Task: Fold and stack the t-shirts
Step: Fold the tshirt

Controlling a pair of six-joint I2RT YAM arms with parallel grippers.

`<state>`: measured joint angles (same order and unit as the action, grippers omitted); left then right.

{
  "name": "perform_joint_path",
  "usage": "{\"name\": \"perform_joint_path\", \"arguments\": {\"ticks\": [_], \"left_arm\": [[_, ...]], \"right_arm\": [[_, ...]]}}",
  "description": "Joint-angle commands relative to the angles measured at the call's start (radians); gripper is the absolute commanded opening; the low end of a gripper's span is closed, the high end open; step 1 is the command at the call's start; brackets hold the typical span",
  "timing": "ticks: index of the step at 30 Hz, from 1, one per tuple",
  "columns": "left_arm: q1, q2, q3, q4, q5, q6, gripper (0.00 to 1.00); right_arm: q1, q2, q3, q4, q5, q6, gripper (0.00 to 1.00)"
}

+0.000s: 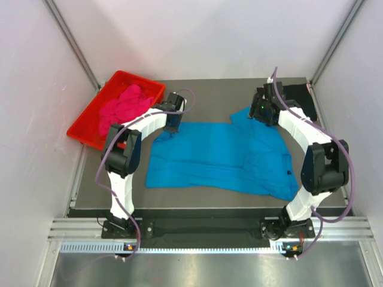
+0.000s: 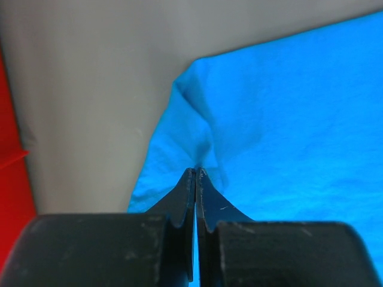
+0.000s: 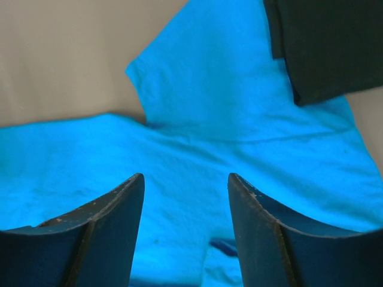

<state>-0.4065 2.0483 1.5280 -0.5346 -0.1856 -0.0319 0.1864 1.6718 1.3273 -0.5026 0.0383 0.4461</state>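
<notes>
Grey table [image 1: 209, 95], mid-frame: our left gripper [image 2: 196, 173] pinches blue shirt [image 1: 215, 158] edge; right gripper [image 3: 187, 177] open above it. Next, likely: right grasps, we fold.

The table [image 1: 203, 89] has a dark grey, flat top. A turquoise-blue t-shirt [image 1: 209, 158] lies spread open on its middle, with some wrinkles, and one lower corner comes near the front edge on the right. A red plastic tray [image 1: 143, 81] stands on the far left corner. A black t-shirt [image 3: 323, 48] lies at the far right, its edge overlapping one turquoise sleeve.
</notes>
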Motion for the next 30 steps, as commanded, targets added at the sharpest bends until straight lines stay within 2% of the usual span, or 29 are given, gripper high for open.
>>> {"name": "perform_joint_path", "arguments": {"ticks": [1,6,11,16,22,30], "left_arm": [[-0.002,-0.057,0.032,-0.024,-0.064,0.006,0.0],[0.001,-0.063,0.063,-0.039,-0.205,-0.006,0.0],[0.02,-0.083,0.064,-0.044,-0.248,-0.02,0.0],[0.051,-0.125,0.043,-0.024,-0.178,-0.095,0.0],[0.054,-0.166,0.001,-0.001,-0.167,-0.125,0.0],[0.055,-0.195,-0.045,0.059,-0.137,-0.145,0.0]], "right_arm": [[-0.01,0.046,0.073,0.065,-0.011,-0.007,0.59],[-0.011,0.187,0.185,0.093,0.06,-0.038,0.61],[-0.011,0.319,0.272,0.128,0.077,-0.041,0.6],[-0.015,0.43,0.357,0.179,0.095,-0.008,0.57],[-0.016,0.58,0.518,0.058,0.237,0.132,0.56],[-0.028,0.625,0.585,-0.028,0.379,0.302,0.54]]}}
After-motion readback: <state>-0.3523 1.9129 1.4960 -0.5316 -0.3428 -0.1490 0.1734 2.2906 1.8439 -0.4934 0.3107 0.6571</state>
